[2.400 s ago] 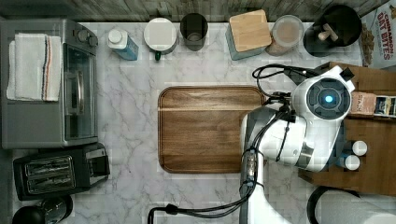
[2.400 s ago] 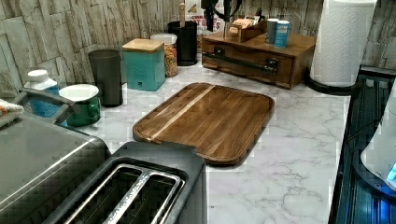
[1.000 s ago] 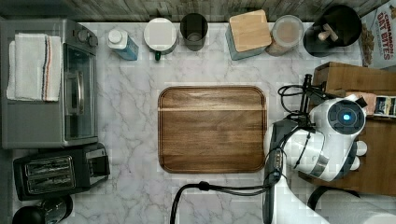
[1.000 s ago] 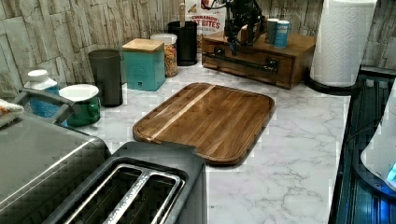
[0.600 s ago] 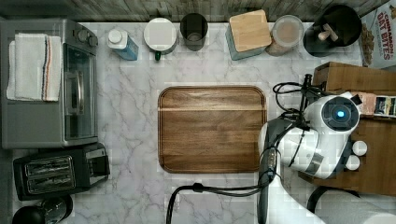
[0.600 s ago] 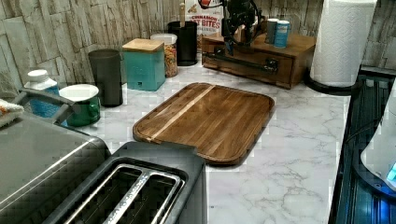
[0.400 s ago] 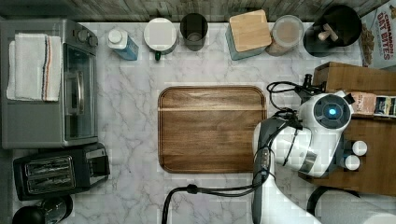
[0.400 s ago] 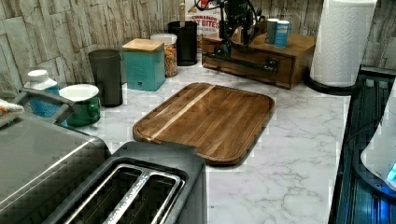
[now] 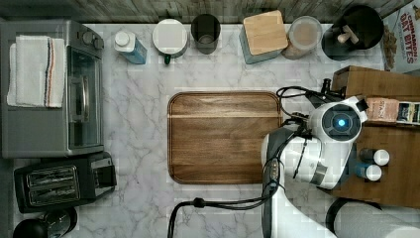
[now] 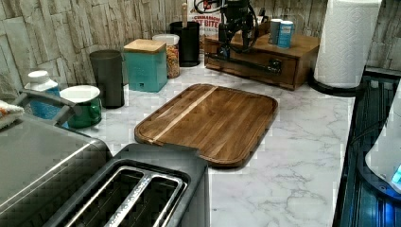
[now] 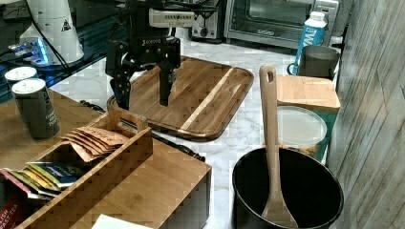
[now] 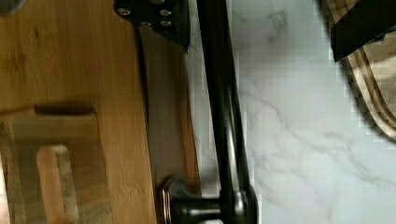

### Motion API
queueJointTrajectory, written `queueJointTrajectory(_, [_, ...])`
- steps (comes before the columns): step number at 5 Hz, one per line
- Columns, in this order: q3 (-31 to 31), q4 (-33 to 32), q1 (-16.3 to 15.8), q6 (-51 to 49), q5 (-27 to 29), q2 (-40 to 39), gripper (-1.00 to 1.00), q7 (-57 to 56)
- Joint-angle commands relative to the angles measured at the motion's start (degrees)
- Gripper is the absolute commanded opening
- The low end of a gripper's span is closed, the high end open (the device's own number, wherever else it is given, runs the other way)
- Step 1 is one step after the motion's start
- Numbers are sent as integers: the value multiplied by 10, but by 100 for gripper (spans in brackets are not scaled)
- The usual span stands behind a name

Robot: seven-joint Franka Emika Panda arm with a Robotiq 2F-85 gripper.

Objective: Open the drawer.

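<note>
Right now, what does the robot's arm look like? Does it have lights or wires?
The arm is chunky, rounded and white, with a dark round cap holding a glowing blue light. Black cables loop along it and across the marble counter. The gripper is black and boxy, with a pale label strip and two long black jaws.

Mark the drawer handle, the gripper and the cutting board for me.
drawer handle [image 12: 226, 116], wrist view, middle of the black bar.
gripper [image 11: 143, 95], right view, midway between its open fingertips.
cutting board [image 9: 223, 136], top view, centre of the wooden surface.
</note>
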State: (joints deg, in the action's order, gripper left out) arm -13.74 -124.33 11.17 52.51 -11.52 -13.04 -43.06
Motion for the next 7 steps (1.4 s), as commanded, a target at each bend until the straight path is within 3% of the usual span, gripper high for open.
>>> queueJointTrajectory(1, [-24, -60, 5, 65, -30, 8, 100, 30])
queueJointTrajectory(3, [-38, -63, 7, 113, -65, -31, 100, 28])
queueJointTrajectory(6, [-23, -66, -25, 153, -29, -45, 100, 41])
queueJointTrajectory(7, [8, -54, -17, 149, -2, -48, 100, 2])
